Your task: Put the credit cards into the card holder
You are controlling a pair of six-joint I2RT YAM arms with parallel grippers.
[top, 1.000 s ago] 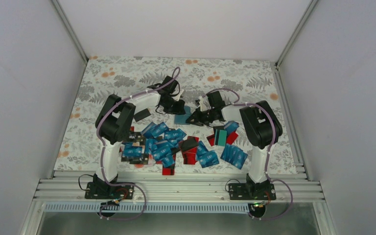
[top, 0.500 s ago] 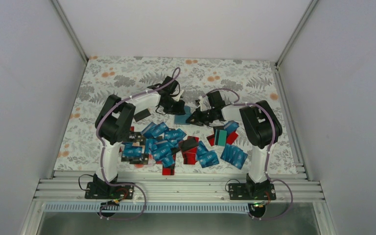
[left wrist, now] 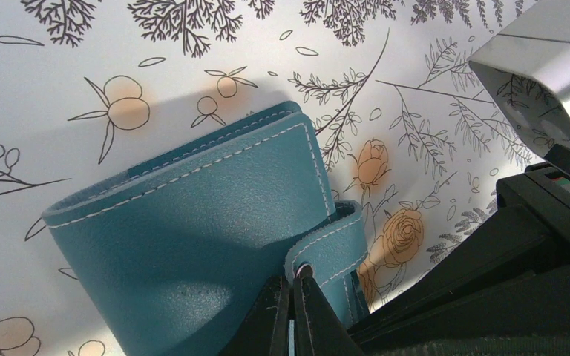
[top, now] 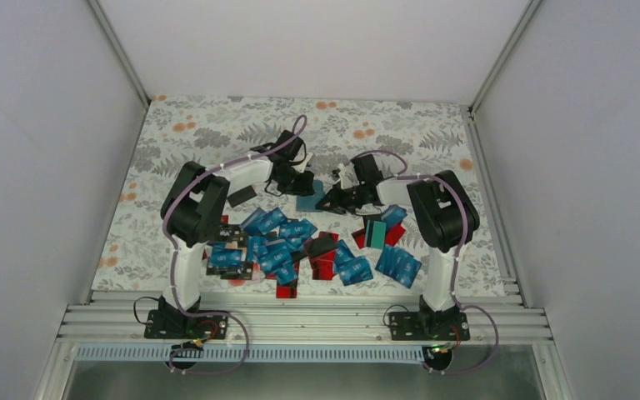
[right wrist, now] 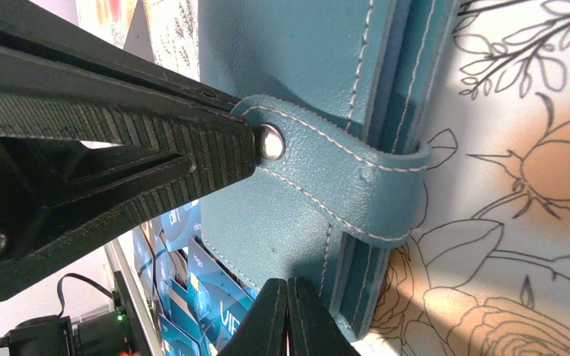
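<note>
From above, the teal card holder (top: 309, 200) lies on the floral desk (top: 200, 133) at mid-desk, between the tips of the 2 arms. The left jaws and the right jaws meet at it from either side. The credit cards (top: 287, 250) are strewn nearer the bases, mostly blue, some red and black, their white print too small to read. The left wrist view shows the left jaws clenched, tips against the holder's strap (left wrist: 334, 248) at its snap; whether they nip the strap cannot be told. The right arm's black body crowds the lower right. In the right wrist view the right jaws are pressed shut at the holder's near edge, a ridged left finger (right wrist: 119, 141) touches the snap (right wrist: 270, 142), and blue cards show print starting "VI".
</note>
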